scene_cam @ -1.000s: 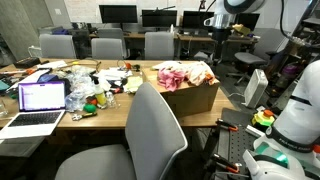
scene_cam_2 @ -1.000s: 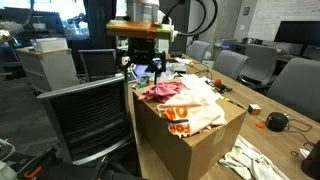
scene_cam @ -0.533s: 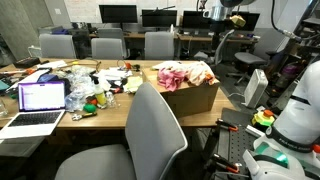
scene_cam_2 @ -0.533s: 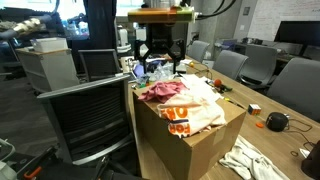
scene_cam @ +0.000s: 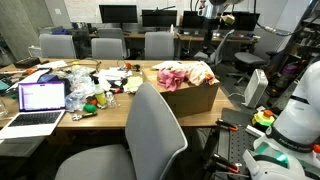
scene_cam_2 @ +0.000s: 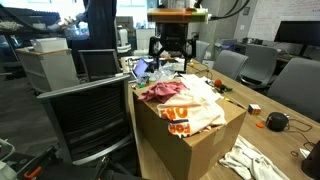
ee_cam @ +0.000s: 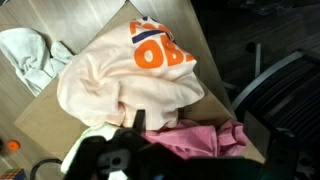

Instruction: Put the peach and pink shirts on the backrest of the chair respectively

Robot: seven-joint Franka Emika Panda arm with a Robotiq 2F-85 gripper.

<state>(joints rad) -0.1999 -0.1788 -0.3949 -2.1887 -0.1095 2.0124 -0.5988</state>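
A pale peach shirt (ee_cam: 120, 75) with an orange print lies heaped on a closed cardboard box (scene_cam_2: 190, 145) on the table. The smaller pink shirt (ee_cam: 195, 138) is bunched beside it. Both show in both exterior views: peach shirt (scene_cam_2: 195, 105), (scene_cam: 202, 72), pink shirt (scene_cam_2: 160, 92), (scene_cam: 172, 76). My gripper (scene_cam_2: 171, 56) hangs open above the box's far side, well clear of the cloth and holding nothing; it is at the top edge as gripper (scene_cam: 204, 10). Two dark fingers show in the wrist view. The grey chair's backrest (scene_cam: 155, 125) stands bare in front of the table.
An open laptop (scene_cam: 40, 97) and heaped clutter (scene_cam: 95, 85) cover the table beside the box. Smaller grey chairs (scene_cam: 108, 46) line the far side. A dark ribbed chair (scene_cam_2: 90, 115) stands next to the box. A white cloth (scene_cam_2: 250, 160) lies on the tabletop. White robot hardware (scene_cam: 295, 115) stands nearby.
My gripper has travelled sideways over the box and a little higher, staying open. The shirts and the chair have not moved.
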